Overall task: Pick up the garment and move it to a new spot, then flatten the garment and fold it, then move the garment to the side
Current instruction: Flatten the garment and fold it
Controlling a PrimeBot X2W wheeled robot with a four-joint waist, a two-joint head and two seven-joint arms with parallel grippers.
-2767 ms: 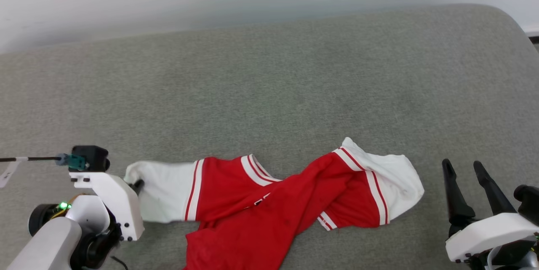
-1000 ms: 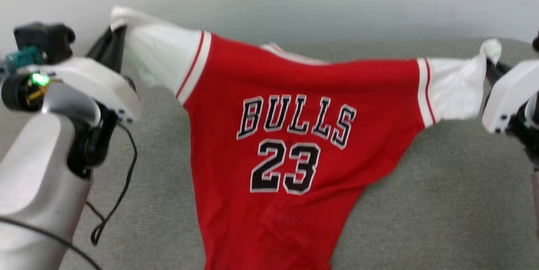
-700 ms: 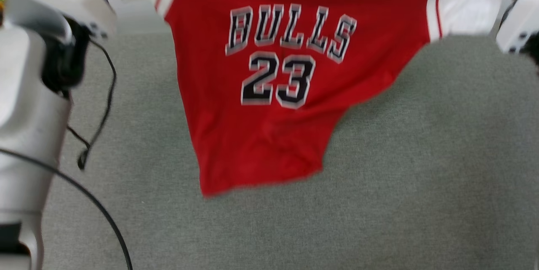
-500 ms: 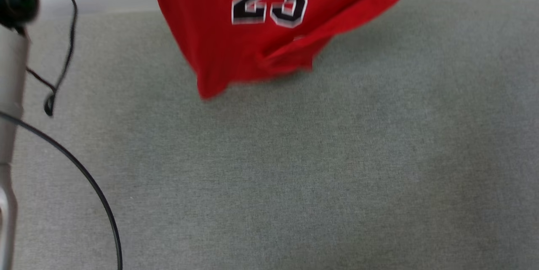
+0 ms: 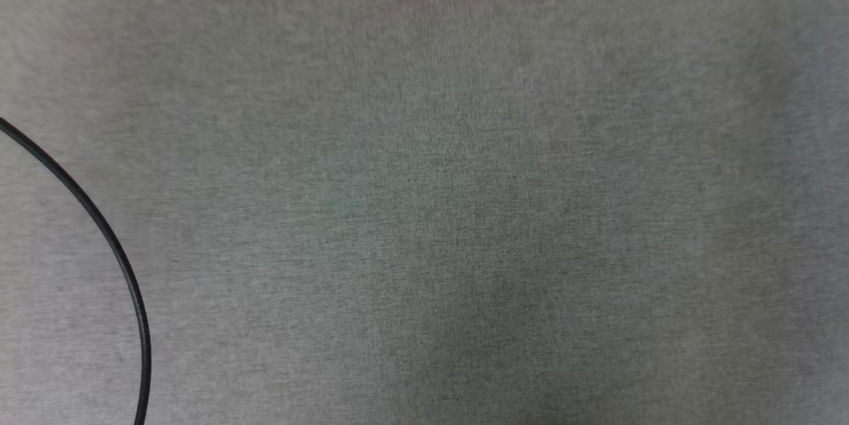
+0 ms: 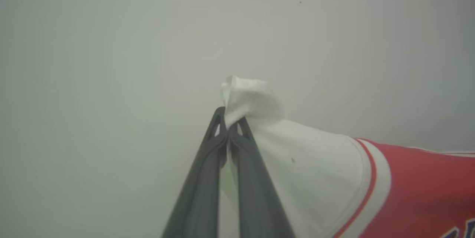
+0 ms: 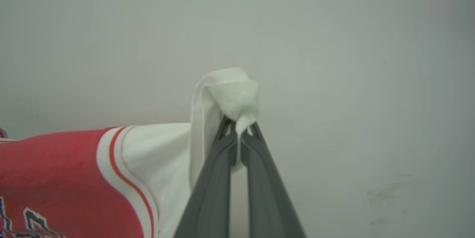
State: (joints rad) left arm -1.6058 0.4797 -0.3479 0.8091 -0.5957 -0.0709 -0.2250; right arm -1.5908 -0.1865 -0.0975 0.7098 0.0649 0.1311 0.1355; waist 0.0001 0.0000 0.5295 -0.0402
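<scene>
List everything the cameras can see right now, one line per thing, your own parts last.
Garment: one, red with white sleeves and red-and-white trim, held up before the wall by both sleeve tips.
Wall: one, pale grey-white, behind the garment in both wrist views.
Table top: one, covered in grey fabric, across the head view.
Cable: one, black, curving down the left edge of the head view.
Left gripper: one, dark grey fingers, shut on the tip of one white sleeve.
Right gripper: one, dark grey fingers, shut on the tip of the other white sleeve.
</scene>
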